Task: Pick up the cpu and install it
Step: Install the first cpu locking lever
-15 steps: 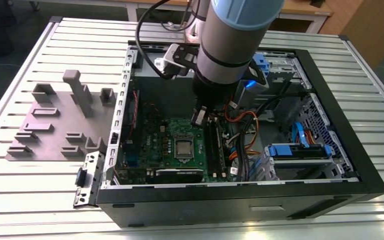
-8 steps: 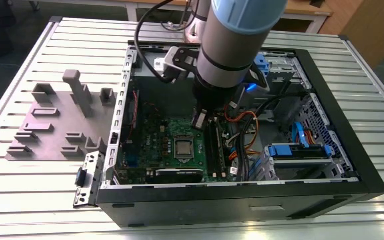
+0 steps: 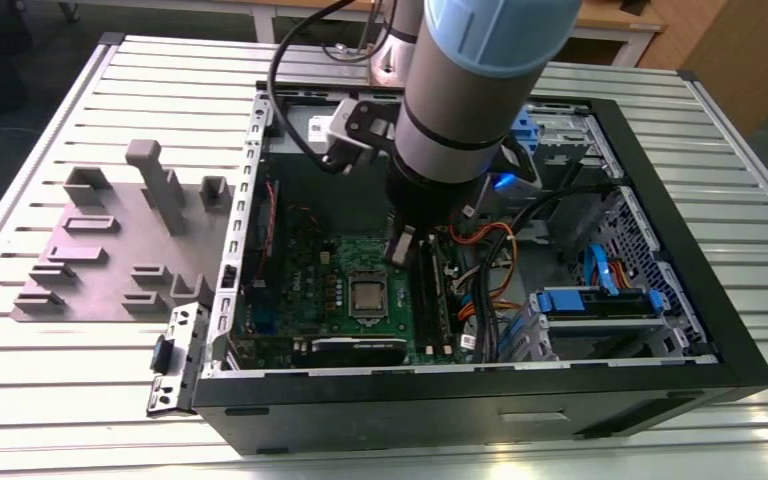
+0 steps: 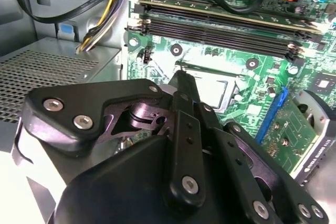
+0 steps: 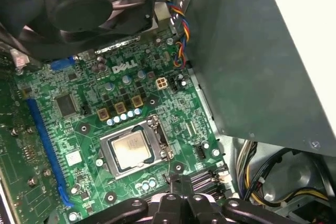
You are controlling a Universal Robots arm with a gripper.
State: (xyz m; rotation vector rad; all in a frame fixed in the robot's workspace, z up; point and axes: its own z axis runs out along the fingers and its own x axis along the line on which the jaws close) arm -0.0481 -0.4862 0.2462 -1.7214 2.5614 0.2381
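Note:
The cpu [image 3: 367,293] is a small silver square lying flat inside the metal socket frame [image 5: 109,157] on the green motherboard [image 3: 317,285]; the first wrist view also shows the cpu [image 5: 131,146]. In the exterior view my gripper [image 3: 403,250] hangs inside the open computer case [image 3: 491,400], just above the board, a little toward the back of the case from the socket. Its dark fingers [image 5: 181,182] are pressed together with nothing between them. In the second wrist view the gripper [image 4: 181,77] covers part of the socket frame [image 4: 231,95].
Memory sticks [image 4: 220,22] run beside the socket. Bundled cables [image 3: 491,250] and a blue drive cage [image 3: 598,300] stand at the exterior view's right. A fan [image 5: 84,3] overhangs the board. A gray fixture block [image 3: 117,250] sits on the slatted table [image 3: 37,400] outside the case.

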